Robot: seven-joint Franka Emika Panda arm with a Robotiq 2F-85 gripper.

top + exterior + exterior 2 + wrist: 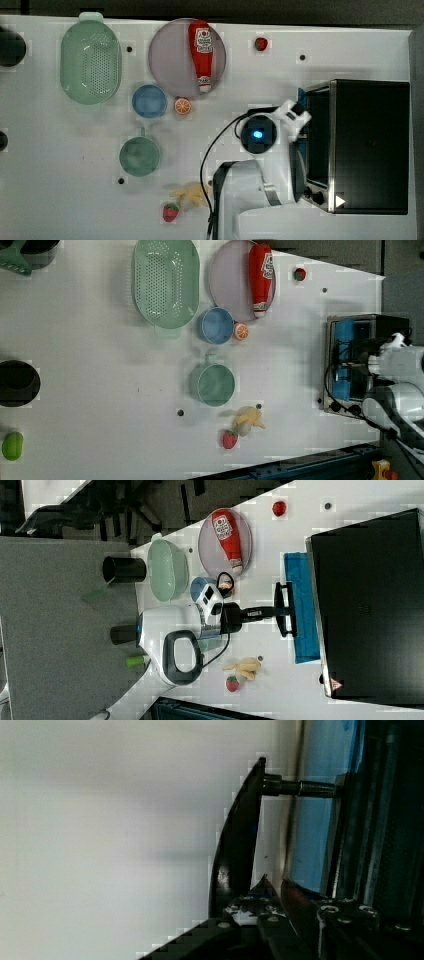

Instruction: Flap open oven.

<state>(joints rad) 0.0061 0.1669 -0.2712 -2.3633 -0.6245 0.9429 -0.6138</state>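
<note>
Counter first: one wide white top, dotted with a few small dark holes. In the right view, a grey upright panel runs along the right view's left, and dark clutter sits beyond the far edge.

Now the count, from the top view:
- one mint colander
- one pale round plate, with one ketchup bottle lying across it
- one blue bowl, just beside one orange slice
- one green mug
- one banana, near one strawberry
- one more small red fruit, up by the far edge

Two black cups stand on the right view's left.

And there's the oven, one of it, a black-topped box at the top view's right end of the counter. Its blue-tinted door is tipped out from the silver front. The arm reaches in level, and the claw sits at the dark handle. In the wrist view its fingertips stand a narrow gap apart, tucked between the handle bar and the glass, with nothing seen pinched between them.
</note>
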